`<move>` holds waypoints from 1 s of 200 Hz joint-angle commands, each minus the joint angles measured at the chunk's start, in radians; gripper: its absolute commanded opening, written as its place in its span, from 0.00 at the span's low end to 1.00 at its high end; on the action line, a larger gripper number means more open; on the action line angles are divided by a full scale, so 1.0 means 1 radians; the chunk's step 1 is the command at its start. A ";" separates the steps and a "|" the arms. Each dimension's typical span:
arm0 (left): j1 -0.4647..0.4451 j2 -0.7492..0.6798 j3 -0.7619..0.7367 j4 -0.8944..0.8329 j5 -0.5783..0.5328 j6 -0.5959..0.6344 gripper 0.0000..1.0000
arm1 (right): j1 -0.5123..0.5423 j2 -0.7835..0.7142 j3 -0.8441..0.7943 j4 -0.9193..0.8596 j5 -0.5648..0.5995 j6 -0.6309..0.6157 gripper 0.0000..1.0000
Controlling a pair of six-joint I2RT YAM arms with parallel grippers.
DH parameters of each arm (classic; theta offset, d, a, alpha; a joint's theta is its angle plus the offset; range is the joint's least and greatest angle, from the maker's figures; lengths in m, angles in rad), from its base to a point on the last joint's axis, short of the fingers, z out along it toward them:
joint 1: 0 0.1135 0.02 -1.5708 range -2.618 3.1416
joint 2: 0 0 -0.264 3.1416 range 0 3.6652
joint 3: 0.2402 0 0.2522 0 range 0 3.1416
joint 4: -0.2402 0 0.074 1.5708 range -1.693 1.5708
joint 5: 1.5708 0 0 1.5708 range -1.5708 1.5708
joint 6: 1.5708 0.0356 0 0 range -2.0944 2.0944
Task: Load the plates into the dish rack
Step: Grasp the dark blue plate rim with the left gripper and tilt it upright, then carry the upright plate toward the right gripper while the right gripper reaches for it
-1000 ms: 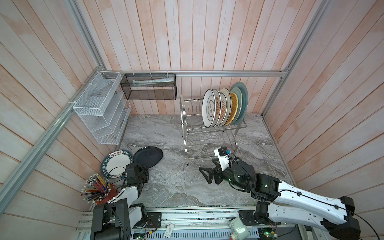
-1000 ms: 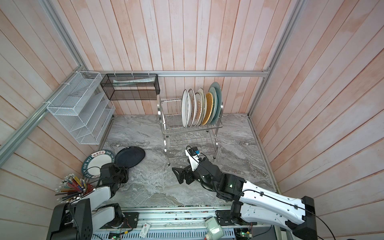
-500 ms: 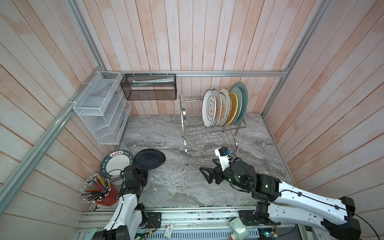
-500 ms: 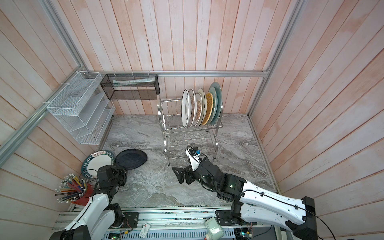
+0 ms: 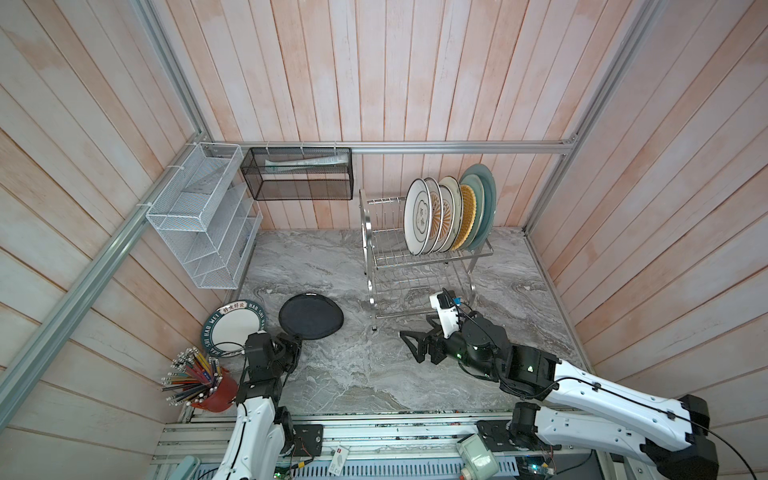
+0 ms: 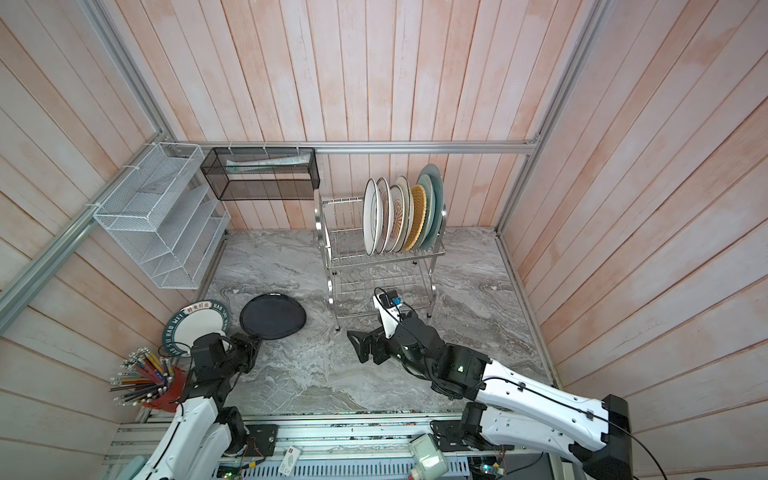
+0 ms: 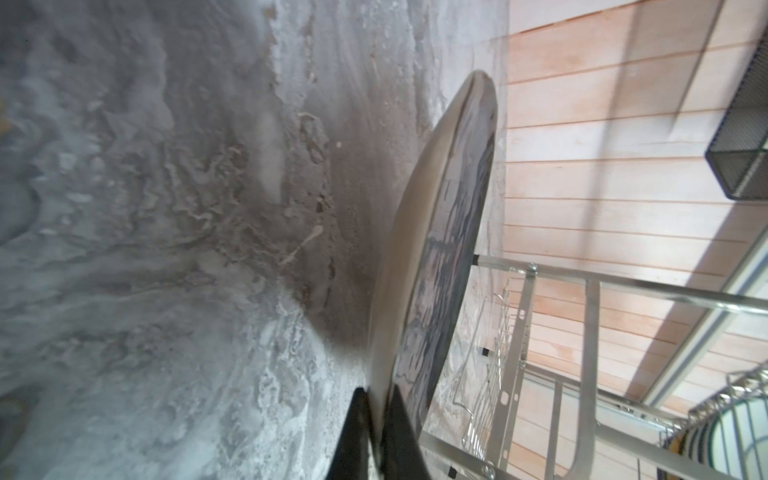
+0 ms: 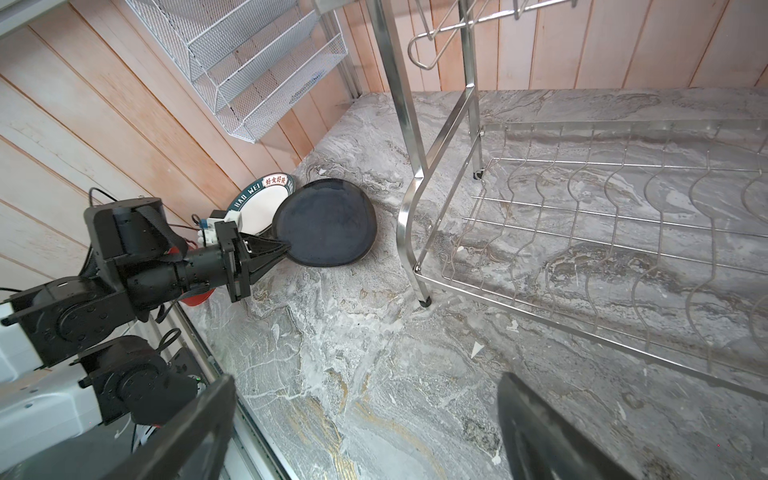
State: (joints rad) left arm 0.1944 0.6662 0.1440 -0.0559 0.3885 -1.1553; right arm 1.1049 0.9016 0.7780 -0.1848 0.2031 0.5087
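Note:
My left gripper (image 5: 297,338) (image 6: 256,340) (image 8: 286,248) is shut on the near rim of a black plate (image 5: 311,316) (image 6: 273,316) (image 8: 328,222). The left wrist view shows that plate (image 7: 432,249) edge-on, pinched in the left gripper (image 7: 377,392). Its held rim is raised and its far edge stays low over the marble. A dark-rimmed lettered plate (image 5: 232,328) (image 8: 259,199) lies to the left of it by the left wall. The dish rack (image 5: 419,266) (image 6: 374,266) (image 8: 582,232) carries several upright plates (image 5: 449,216) on its top tier. My right gripper (image 5: 415,336) (image 8: 365,378) hangs open and empty before the rack.
A white mesh organiser (image 5: 203,220) hangs on the left wall and a black mesh basket (image 5: 297,174) on the back wall. A red cup of pencils (image 5: 208,382) stands at the front left, beside my left arm. The rack's lower tier holds nothing.
My left arm has risen and reached forward, carrying the black plate slightly right, towards the rack. The right arm has not moved.

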 commanded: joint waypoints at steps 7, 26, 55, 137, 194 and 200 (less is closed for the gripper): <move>0.002 -0.110 0.030 0.006 0.062 0.056 0.00 | -0.046 0.008 -0.020 0.020 -0.082 0.002 0.98; 0.002 -0.170 0.056 -0.068 0.061 0.060 0.00 | -0.070 0.016 -0.019 0.022 -0.100 -0.004 0.98; 0.002 -0.235 0.113 -0.150 0.069 0.068 0.00 | -0.111 0.030 -0.016 0.025 -0.149 -0.012 0.98; 0.002 -0.269 0.274 -0.228 0.211 0.105 0.00 | -0.187 0.066 -0.008 0.040 -0.226 -0.011 0.98; 0.002 -0.280 0.315 -0.240 0.373 0.122 0.00 | -0.243 0.117 0.026 0.050 -0.319 -0.016 0.98; 0.002 -0.281 0.312 -0.239 0.389 0.118 0.00 | -0.243 0.130 0.031 0.054 -0.331 -0.018 0.98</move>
State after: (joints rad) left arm 0.1944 0.4118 0.4030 -0.3859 0.6460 -1.0534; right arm 0.8696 0.9947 0.7727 -0.1535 -0.0624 0.5041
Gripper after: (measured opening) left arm 0.079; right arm 0.978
